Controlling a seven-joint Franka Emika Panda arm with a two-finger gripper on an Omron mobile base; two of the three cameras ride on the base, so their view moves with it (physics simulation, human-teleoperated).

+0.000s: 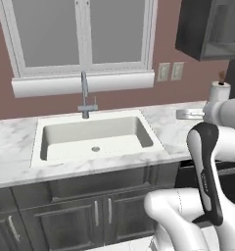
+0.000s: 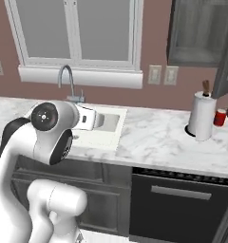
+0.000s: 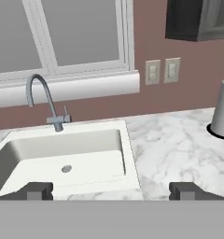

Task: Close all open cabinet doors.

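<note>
You're in a home kitchen, rendered. Marble worktop (image 2: 154,137) runs along a dusty-rose wall. White sink (image 1: 95,135) set into it, grey gooseneck tap (image 3: 44,100) behind, under a white-framed window (image 1: 82,34) with a deep sill. Below the sink, dark wood-grain cabinet doors (image 1: 85,215) with upright bar handles. Black dishwasher (image 2: 182,206) to the right under the worktop. Paper towel roll (image 2: 201,116) stands on the worktop near the right end, a small red cup (image 2: 220,117) just beside it. Two wall switch plates (image 3: 160,71) sit above the marble. Dark upper cabinet (image 2: 204,35) hangs at upper right, its door swung open.
</note>
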